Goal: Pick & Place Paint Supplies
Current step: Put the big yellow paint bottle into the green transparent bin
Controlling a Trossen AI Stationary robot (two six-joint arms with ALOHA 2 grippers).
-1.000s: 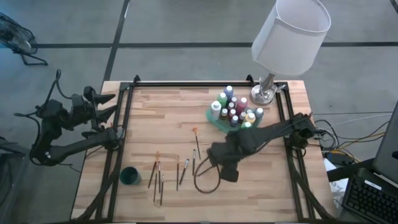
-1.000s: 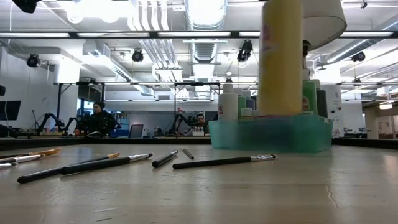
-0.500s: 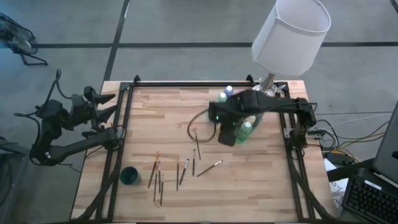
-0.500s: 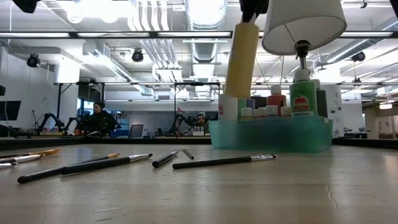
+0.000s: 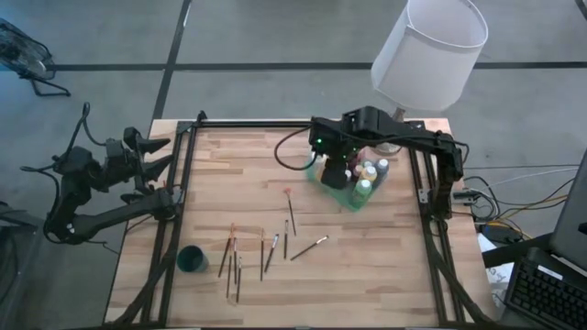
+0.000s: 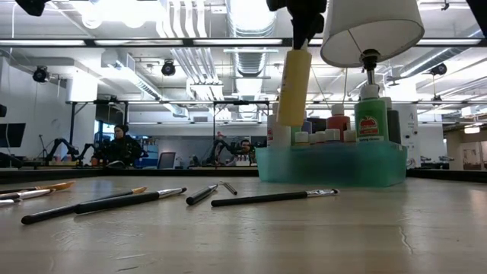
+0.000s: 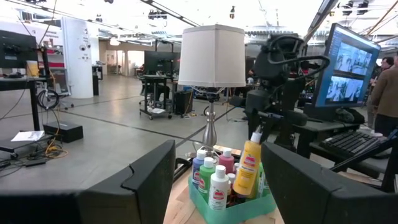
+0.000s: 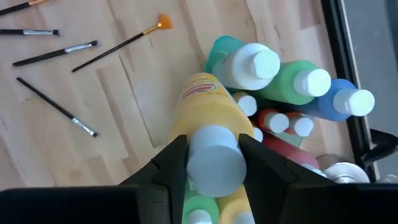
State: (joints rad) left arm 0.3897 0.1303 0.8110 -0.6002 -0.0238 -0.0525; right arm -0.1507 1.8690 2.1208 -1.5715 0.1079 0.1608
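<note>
My right gripper [image 5: 336,172] is shut on a yellow paint bottle [image 6: 294,87] with a white cap. It holds the bottle over the translucent green tray [image 6: 331,166], which stands at the table's far right. The tray holds several white-capped bottles [image 8: 292,84]: green, blue, red and white. Several thin brushes [image 5: 261,252] lie flat on the wooden table near its front middle. My left gripper [image 5: 163,156] is open at the table's left edge, far from all of these. My right gripper pinches the yellow bottle's white cap [image 8: 214,158] between its two fingers [image 8: 171,163], one on each side. The fingers come steeply from above. The bottle [image 7: 249,171] hangs below them, slightly tilted and clear of the table, over the tray's left part.
A lamp with a white shade [image 5: 426,50] stands just behind the tray at the far right corner. A small dark green cup [image 5: 192,258] sits near the front left. Black rails [image 5: 180,211] run along the table's sides. Bare wood lies between the brushes and the tray.
My right gripper has carried the yellow bottle from the table's front middle toward the far edge and up, and now hangs over the tray. The bottle has stayed in the hold and tips a little. One brush, hidden by the arm before, now shows on the table.
</note>
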